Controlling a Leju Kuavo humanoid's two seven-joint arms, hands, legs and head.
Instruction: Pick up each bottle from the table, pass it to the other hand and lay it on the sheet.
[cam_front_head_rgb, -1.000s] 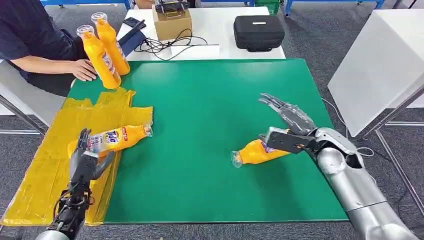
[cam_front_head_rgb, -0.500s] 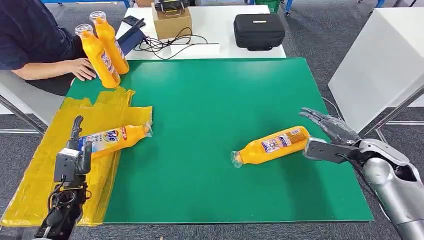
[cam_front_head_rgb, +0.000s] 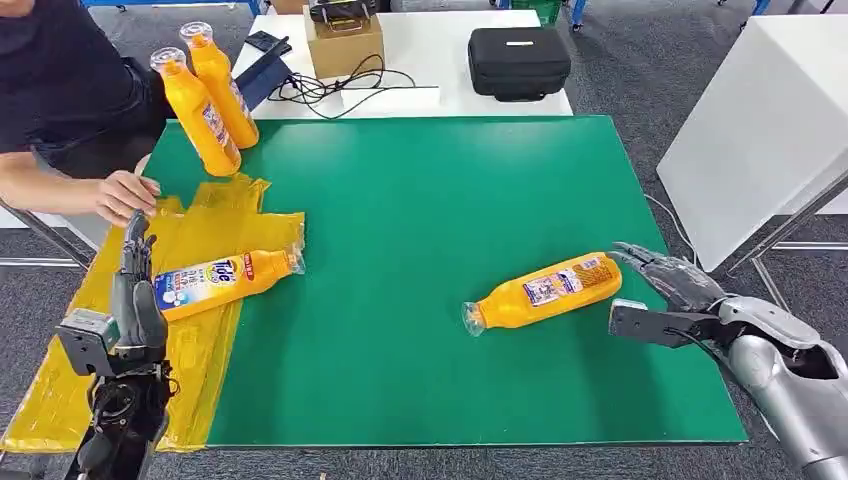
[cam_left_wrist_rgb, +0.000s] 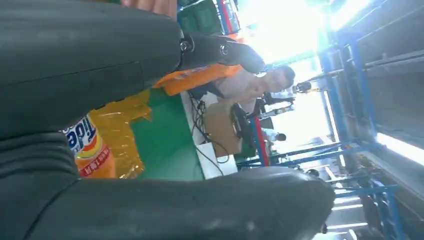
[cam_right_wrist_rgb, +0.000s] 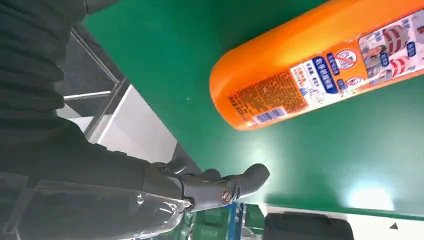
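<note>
Since 0.5 s ago: the person's hand (cam_front_head_rgb: 125, 194) has moved from beside the two standing bottles (cam_front_head_rgb: 205, 98) down onto the far edge of the yellow sheet (cam_front_head_rgb: 60, 370); the left hand (cam_front_head_rgb: 130, 300) has risen and the right hand (cam_front_head_rgb: 665, 298) sits slightly lower. Neither lying bottle has shifted.

Left hand: fingers apart, holding nothing, raised well above the level of the bottle on the sheet (cam_front_head_rgb: 225, 280), which lies flat with its cap toward the green mat (cam_front_head_rgb: 420, 200).

Right hand: fingers spread, empty, just beside the base of the second lying bottle (cam_front_head_rgb: 545, 290), not touching it. That bottle rests on its side on the mat's near-right part, neck pointing left.

Surface: green mat over the table, sheet crumpled along its left edge. Beyond it, a white table (cam_front_head_rgb: 440, 70) with a black case (cam_front_head_rgb: 518, 62), cardboard box (cam_front_head_rgb: 345, 45) and cables (cam_front_head_rgb: 330, 90). Grey carpet floor (cam_front_head_rgb: 620, 60); white panel (cam_front_head_rgb: 760, 130) on the right.
</note>
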